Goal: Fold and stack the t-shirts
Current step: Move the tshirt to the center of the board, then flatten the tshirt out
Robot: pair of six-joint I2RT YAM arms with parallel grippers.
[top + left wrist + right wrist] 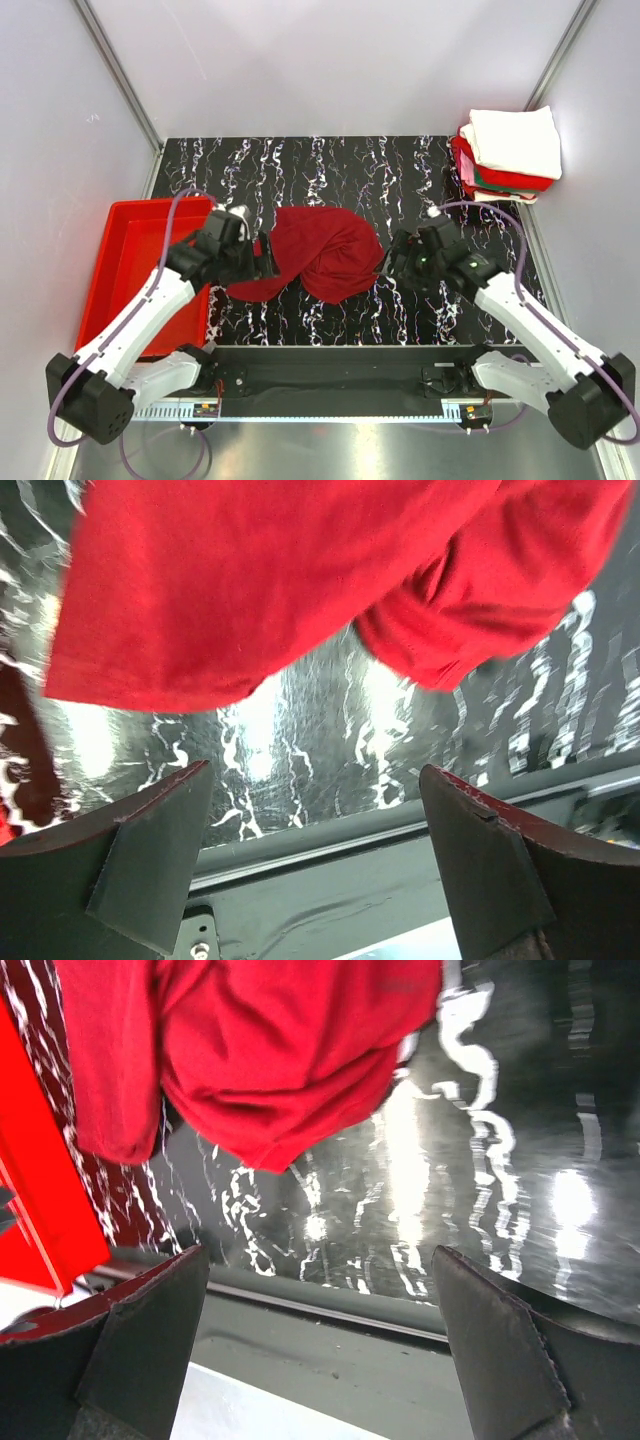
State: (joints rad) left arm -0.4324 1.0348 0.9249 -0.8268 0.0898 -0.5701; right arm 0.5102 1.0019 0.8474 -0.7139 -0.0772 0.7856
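top external: crumpled dark maroon-red cotton tee [320, 255] lies mid-table, between both arms.
left gripper [260, 262] and right gripper [387, 268] both gape empty beside it; i risk pinching two layers, since its hem seems buried. rigid red plastic tray [125, 250] crowds my left; open black marbled tabletop [300, 165] beyond.

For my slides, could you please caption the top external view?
Both open, the left gripper and right gripper flank a crumpled maroon t-shirt; folded t-shirts stacked far right.
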